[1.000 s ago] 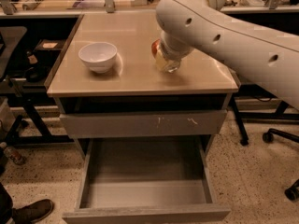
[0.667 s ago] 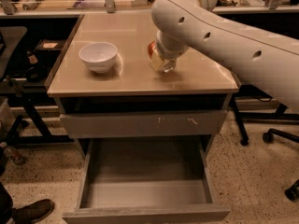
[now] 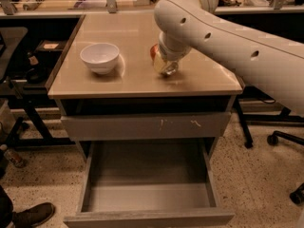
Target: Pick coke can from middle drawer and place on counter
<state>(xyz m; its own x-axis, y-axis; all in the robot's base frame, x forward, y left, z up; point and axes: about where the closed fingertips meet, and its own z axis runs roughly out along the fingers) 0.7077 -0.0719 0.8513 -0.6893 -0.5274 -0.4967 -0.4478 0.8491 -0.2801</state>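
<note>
The coke can point(image 3: 154, 52) shows as a red sliver with a pale end, mostly hidden behind my gripper point(image 3: 165, 65), low over the middle of the tan counter point(image 3: 128, 30). The gripper is opening around the tilted can; I cannot tell whether the can touches the top. My white arm comes in from the upper right. Below, the middle drawer point(image 3: 147, 194) is pulled out, and its grey tray holds nothing.
A white bowl point(image 3: 99, 57) stands on the counter left of the can. The closed grey drawer front with white scratches point(image 3: 147, 126) is above the open drawer. A cluttered bench point(image 3: 71, 1) runs behind. Chair castors point(image 3: 280, 137) are on the right, a shoe point(image 3: 33, 215) at the lower left.
The gripper and the can have shifted a little to the left over the counter. The bowl and the open drawer have not moved.
</note>
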